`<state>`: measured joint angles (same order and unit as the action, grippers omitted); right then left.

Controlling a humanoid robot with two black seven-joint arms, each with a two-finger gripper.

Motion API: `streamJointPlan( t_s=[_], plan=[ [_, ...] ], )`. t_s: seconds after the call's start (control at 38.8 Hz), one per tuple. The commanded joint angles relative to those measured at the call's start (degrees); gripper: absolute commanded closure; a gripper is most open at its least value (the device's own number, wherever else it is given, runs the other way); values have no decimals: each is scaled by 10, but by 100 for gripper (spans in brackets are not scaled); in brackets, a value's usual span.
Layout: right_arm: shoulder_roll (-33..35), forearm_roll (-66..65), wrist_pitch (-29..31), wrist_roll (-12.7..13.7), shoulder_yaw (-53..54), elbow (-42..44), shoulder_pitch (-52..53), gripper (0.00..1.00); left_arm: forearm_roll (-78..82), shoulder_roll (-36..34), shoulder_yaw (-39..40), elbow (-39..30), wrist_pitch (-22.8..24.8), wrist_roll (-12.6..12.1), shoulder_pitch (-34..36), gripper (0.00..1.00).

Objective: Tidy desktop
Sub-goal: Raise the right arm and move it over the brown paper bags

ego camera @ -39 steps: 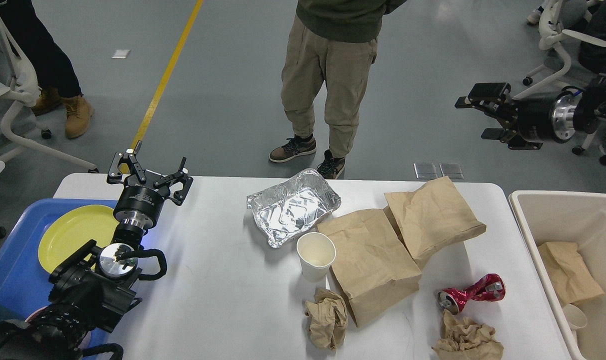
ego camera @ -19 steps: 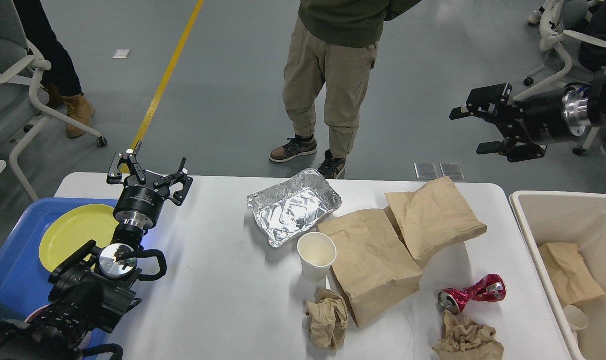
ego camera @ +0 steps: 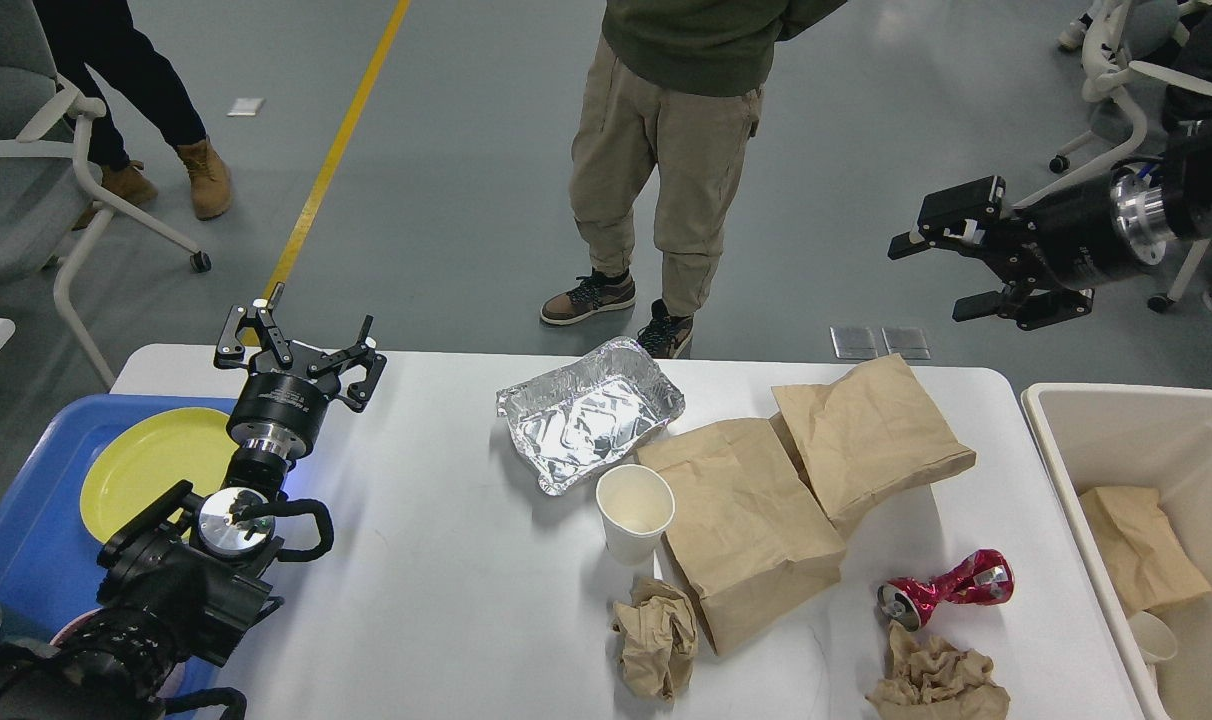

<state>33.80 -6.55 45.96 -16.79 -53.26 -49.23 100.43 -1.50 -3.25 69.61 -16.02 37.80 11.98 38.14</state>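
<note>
The white desktop [ego camera: 446, 560] holds a foil tray [ego camera: 588, 412], a white paper cup [ego camera: 634, 510], two brown paper bags [ego camera: 741, 525] [ego camera: 866, 435], a crushed red can [ego camera: 944, 588] and two crumpled brown paper wads [ego camera: 654, 635] [ego camera: 934, 680]. My left gripper [ego camera: 298, 345] stands open over the desktop's far left corner, holding nothing. My right gripper [ego camera: 941, 280] hangs open in the air beyond the desktop's far right edge, above the floor, with nothing in it.
A blue tray [ego camera: 26, 560] with a yellow plate [ego camera: 151, 470] sits at the left. A beige bin [ego camera: 1096, 430] at the right holds a brown bag and a cup. A person [ego camera: 666, 150] stands behind the table; office chairs stand far left and far right.
My right gripper has drifted left, toward the table. The left arm has not moved. The chair and the person at far left have shifted.
</note>
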Motion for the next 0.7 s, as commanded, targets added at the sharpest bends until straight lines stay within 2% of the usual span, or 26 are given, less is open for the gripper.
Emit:
streamJointPlan(
  t_s=[0.0, 0.49, 0.57, 0.67],
  plan=[
    [0, 0, -1, 2, 2, -1, 0, 0, 0, 0, 0, -1, 0, 1, 0, 4],
    [-16, 0, -7, 8, 1, -3, 12, 0, 0, 0, 0, -1, 0, 0, 0, 4],
    [-29, 0, -9, 18, -2, -1, 10, 0, 0, 0, 0, -1, 0, 0, 0, 4],
    [-48, 0, -11, 53, -13, 4, 6, 0, 0, 0, -1, -1, 3, 0, 0, 4]
  ],
)
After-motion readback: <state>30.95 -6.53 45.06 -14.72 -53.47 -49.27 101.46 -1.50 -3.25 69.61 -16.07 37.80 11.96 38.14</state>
